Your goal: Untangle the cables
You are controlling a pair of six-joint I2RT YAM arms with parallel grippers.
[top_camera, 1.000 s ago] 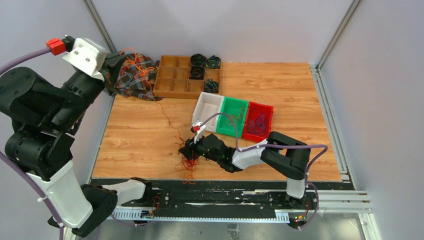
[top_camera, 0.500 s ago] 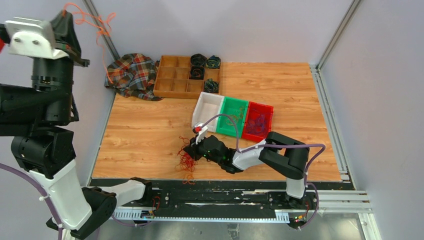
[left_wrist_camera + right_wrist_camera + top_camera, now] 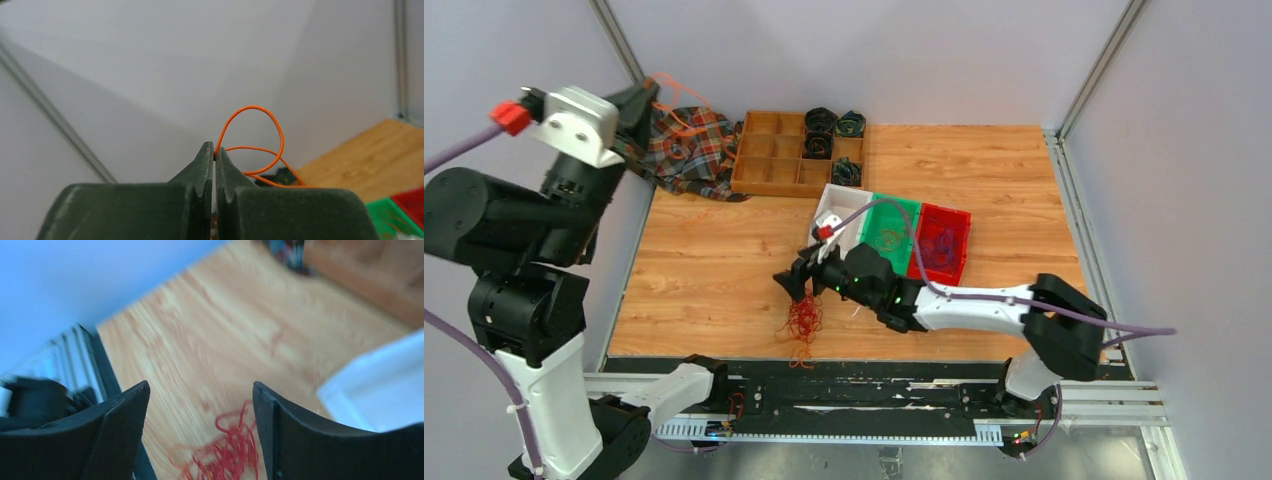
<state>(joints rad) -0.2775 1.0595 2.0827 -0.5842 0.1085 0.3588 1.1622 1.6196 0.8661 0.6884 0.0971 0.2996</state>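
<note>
A bunch of thin red and orange cables [image 3: 802, 322] lies on the wooden table near its front edge; it also shows in the right wrist view [image 3: 230, 452]. My right gripper [image 3: 791, 287] is open and empty, raised just above the bunch. My left gripper [image 3: 646, 97] is raised at the far left, shut on a thin orange cable [image 3: 252, 140] that loops out from its fingertips. That orange cable [image 3: 674, 85] hangs over the plaid cloth.
A plaid cloth [image 3: 689, 150] lies at the back left. A wooden compartment tray [image 3: 769, 160] holds dark coiled rolls [image 3: 820, 120]. White [image 3: 836, 210], green [image 3: 889, 230] and red [image 3: 939, 240] bins stand in a row right of centre.
My left gripper has come down and right with the orange cable, toward the cloth. My right gripper has let go of the red bunch, opened and lifted off the table.
</note>
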